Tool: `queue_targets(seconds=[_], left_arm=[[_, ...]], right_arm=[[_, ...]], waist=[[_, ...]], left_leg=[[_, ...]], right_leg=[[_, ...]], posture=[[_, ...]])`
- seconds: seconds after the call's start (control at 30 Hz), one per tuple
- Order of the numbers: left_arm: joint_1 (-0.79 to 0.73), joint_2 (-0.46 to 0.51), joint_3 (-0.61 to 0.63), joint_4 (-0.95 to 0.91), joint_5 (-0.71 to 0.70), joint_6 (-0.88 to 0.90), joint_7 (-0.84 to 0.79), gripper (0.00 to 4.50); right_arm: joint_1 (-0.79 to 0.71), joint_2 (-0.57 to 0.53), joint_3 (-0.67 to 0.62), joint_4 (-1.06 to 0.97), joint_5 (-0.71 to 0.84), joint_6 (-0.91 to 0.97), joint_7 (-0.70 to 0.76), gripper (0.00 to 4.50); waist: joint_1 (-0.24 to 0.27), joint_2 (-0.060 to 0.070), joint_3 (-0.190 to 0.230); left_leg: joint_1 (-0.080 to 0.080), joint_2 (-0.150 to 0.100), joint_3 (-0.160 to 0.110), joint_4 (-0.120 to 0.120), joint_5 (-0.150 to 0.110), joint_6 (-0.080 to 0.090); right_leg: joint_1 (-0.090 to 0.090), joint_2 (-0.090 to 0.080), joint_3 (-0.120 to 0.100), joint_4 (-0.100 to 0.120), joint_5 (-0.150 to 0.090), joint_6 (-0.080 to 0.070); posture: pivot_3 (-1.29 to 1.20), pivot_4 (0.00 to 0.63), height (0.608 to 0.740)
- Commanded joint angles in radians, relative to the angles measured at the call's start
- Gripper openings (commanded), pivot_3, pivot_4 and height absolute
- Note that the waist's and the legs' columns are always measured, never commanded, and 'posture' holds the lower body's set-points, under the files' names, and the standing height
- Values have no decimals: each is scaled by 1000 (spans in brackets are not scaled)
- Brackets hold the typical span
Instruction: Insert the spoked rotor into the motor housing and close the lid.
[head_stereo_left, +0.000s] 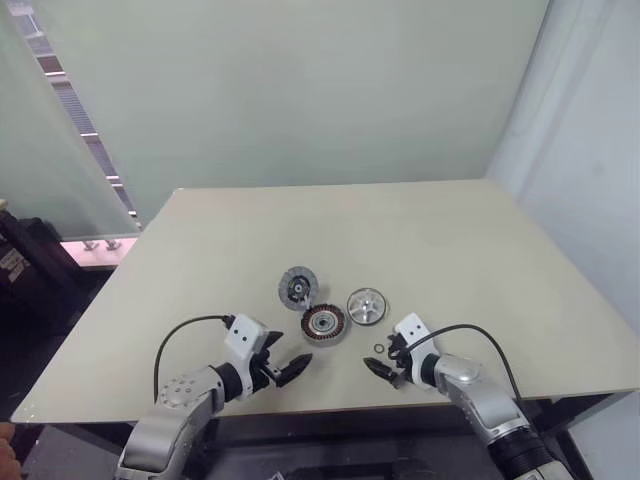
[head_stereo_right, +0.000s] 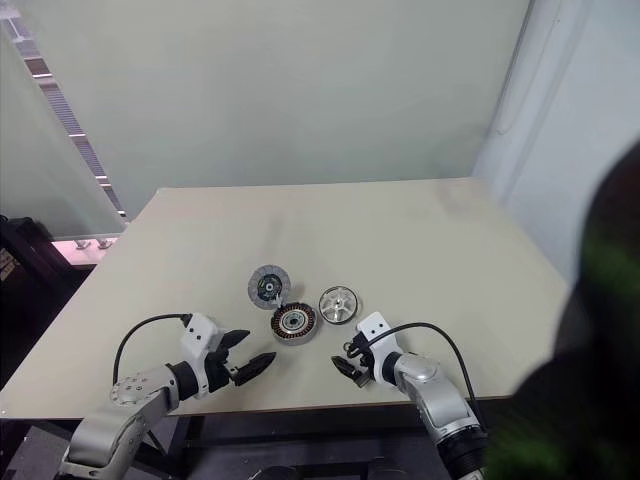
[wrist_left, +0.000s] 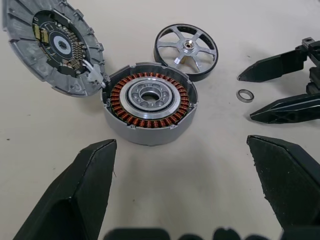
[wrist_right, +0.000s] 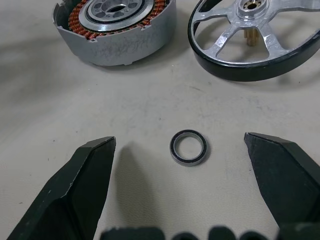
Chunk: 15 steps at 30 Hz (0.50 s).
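On the counter (head_stereo_left: 430, 250) I count four loose parts: one housing (head_stereo_left: 325, 322) with copper windings, one grey lid (head_stereo_left: 297, 288) with a dark centre, one shiny spoked rotor (head_stereo_left: 366, 306), and one small ring (wrist_right: 188, 147). Two black-fingered tools are over the near edge, the left tool (head_stereo_left: 285, 369) and the right tool (head_stereo_left: 381, 361).
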Motion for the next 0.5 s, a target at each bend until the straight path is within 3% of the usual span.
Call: queue_targets(seconds=[0.03, 0.37, 0.5], left_arm=[[-15, 8, 3, -6, 11, -27, -9, 4500], [-12, -2, 1, 10, 22, -47, -15, 4500], [-10, -4, 1, 18, 24, -55, -14, 4500]], right_arm=[[-18, 1, -15, 7, -11, -14, -4, 4136], [-8, -1, -21, -17, -17, 6, 5, 798], [-13, -4, -33, -39, -14, 8, 3, 801]], waist=[[0, 0, 0], [-1, 0, 0], [-1, 0, 0]], left_leg=[[0, 0, 0, 0, 0, 0], [0, 0, 0, 0, 0, 0], [0, 0, 0, 0, 0, 0]], right_leg=[[0, 0, 0, 0, 0, 0], [0, 0, 0, 0, 0, 0], [0, 0, 0, 0, 0, 0]], posture=[[0, 0, 740], [0, 0, 740], [0, 0, 740]])
